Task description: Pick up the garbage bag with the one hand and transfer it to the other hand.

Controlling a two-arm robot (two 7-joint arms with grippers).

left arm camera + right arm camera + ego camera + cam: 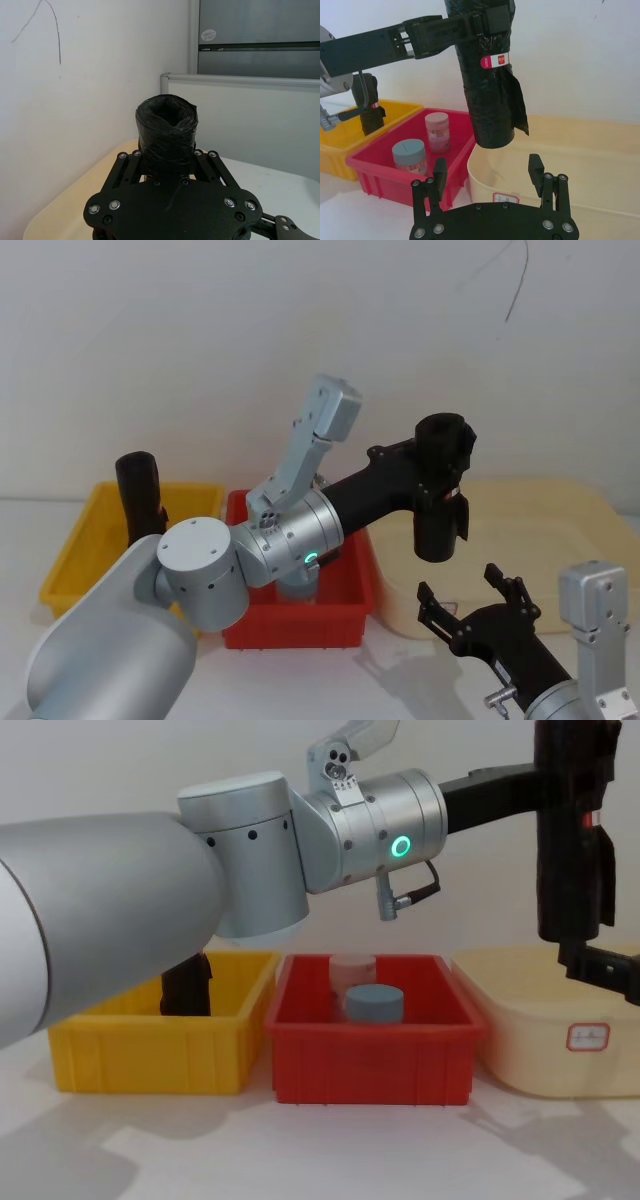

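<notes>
Gripping side: the garbage bag is held upright by the left gripper.
Right gripper: spread wide, empty, at 5 o'clock of it.

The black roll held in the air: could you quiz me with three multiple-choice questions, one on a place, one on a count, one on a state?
1. Where is the garbage bag in the left claw? A. on the floor B. in the air over the cream tub C. on a shelf
2. How many jars stand in the red bin? A. one B. two C. four
3. The right claw is: A. open B. shut on the bag C. shut on a jar
Answers: 1 B, it is held upright above the tub; 2 B, a blue-capped jar and a pink-capped jar; 3 A, its fingers stand apart below the bag.
</notes>
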